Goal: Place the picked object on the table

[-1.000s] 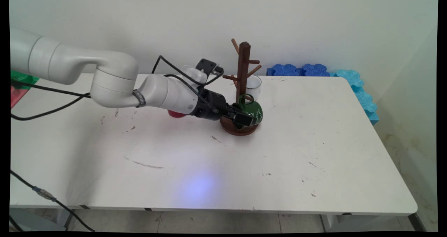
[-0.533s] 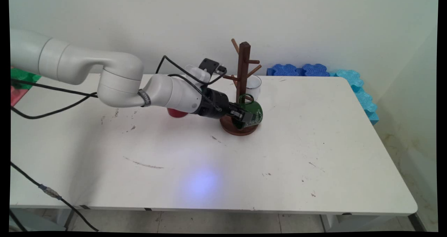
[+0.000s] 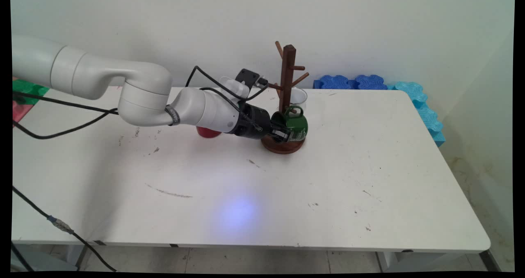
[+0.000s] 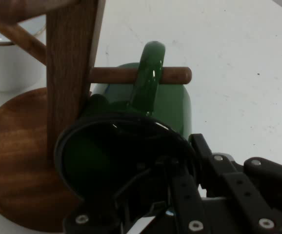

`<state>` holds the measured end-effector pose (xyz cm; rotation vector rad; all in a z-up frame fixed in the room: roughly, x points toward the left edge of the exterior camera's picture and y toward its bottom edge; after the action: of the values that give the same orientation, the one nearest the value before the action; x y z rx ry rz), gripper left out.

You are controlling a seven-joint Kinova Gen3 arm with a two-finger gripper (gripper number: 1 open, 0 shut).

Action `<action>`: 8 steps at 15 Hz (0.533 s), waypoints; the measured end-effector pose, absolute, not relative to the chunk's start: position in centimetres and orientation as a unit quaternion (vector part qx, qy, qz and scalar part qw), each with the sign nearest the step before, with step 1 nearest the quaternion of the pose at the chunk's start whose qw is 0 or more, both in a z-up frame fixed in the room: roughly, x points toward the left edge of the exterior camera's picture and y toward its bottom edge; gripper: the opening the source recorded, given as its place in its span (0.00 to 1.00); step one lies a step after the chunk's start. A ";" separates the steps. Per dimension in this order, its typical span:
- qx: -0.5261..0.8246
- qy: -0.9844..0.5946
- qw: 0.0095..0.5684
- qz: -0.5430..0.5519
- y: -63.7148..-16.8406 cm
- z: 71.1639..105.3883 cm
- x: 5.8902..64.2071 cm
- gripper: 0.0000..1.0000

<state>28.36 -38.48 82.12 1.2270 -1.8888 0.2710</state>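
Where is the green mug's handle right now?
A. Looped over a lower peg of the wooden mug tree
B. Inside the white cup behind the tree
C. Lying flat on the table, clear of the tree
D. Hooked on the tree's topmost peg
A: in the hand view the green mug's handle arches over a low peg of the mug tree, with the gripper gripping the mug's rim.

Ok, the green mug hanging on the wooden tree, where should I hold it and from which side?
Grip the green mug by its rim wall on the side away from the post, one finger inside the mouth, one outside, coming from the mouth side. The handle is looped over a peg and the post crowds one side. The gripper seems to hold it so.
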 end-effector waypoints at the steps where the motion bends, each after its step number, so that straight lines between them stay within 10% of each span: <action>1: 0.489 -0.755 0.422 0.109 -38.5 82.1 28.3 0.00; 8: 0.484 -0.759 0.421 0.108 -38.1 82.4 28.1 0.00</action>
<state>28.08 -38.09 82.40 1.2127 -1.9017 0.2695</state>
